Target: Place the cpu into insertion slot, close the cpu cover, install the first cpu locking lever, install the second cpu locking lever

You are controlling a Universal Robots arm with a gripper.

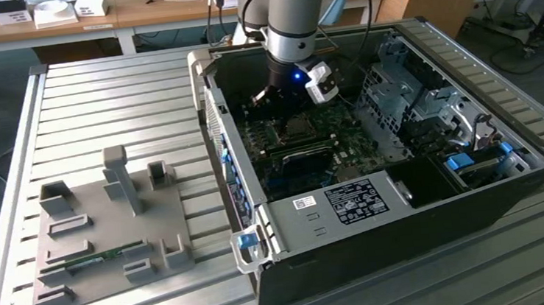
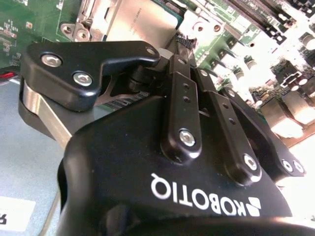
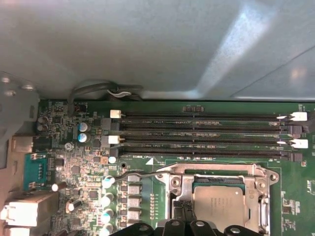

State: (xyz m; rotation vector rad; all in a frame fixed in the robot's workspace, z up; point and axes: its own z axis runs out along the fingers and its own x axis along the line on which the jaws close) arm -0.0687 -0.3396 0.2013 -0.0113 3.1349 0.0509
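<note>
The cpu lies flat with its silver-grey top up in the insertion slot on the green motherboard. The cpu cover, a silver frame, lies down around it. A thin wire locking lever runs along the frame's corner. My gripper reaches into the open computer case, just above the socket. In the second wrist view its black fingers come together to a narrow tip at the edge of the cpu. The gripper is shut, and nothing shows between its fingers.
Long black memory slots lie beside the socket, with the grey case wall behind them. A power supply and drive cages crowd the case. A grey fixture plate holding a green memory stick lies on the slatted table.
</note>
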